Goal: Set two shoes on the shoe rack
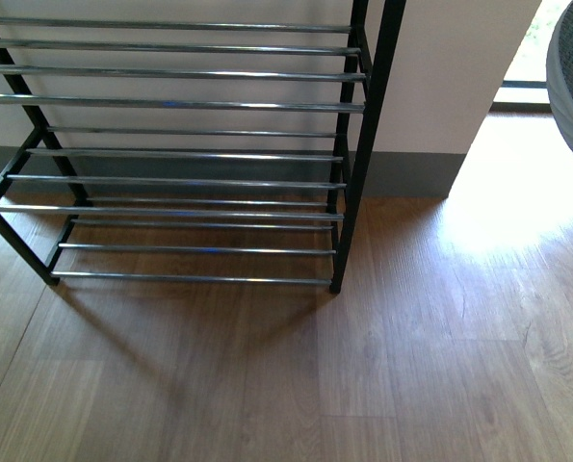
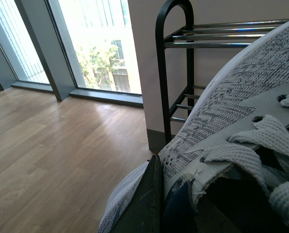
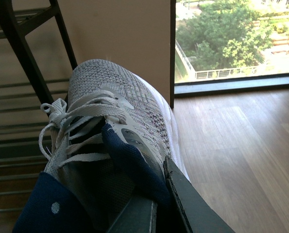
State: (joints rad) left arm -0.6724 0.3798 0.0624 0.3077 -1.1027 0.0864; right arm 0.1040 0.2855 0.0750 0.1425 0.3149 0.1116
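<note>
No table shows in any view, so places are given from the rack and the floor. The shoe rack [image 1: 180, 183], a black frame with tiers of thin chrome bars, stands on the wooden floor [image 1: 267, 385] against a pale wall. No shoe rests on the bars that are in view. Neither arm shows in the front view. The left gripper [image 2: 159, 199] is clamped on the collar of the first sneaker [image 2: 231, 97], grey knit with pale laces. One dark finger lies against the shoe's outer side and the other is hidden inside. This sneaker hangs in the air near the rack's rounded end post, with a tall window [image 2: 95, 48] beyond. The right gripper [image 3: 156, 189] is closed on the navy collar lining of the second sneaker [image 3: 115, 92], which is held off the floor beside the rack's other end. A grey toe at the front view's upper right corner is probably this shoe. The pale blue slides are not in view. Each shoe seems held only by soft fabric, so it could sag or twist as the arm swings it in. A drooping toe might strike a black upright. The bars are thin with open gaps, so a sole set down tilted could slip between them or tip off the front edge.
</note>
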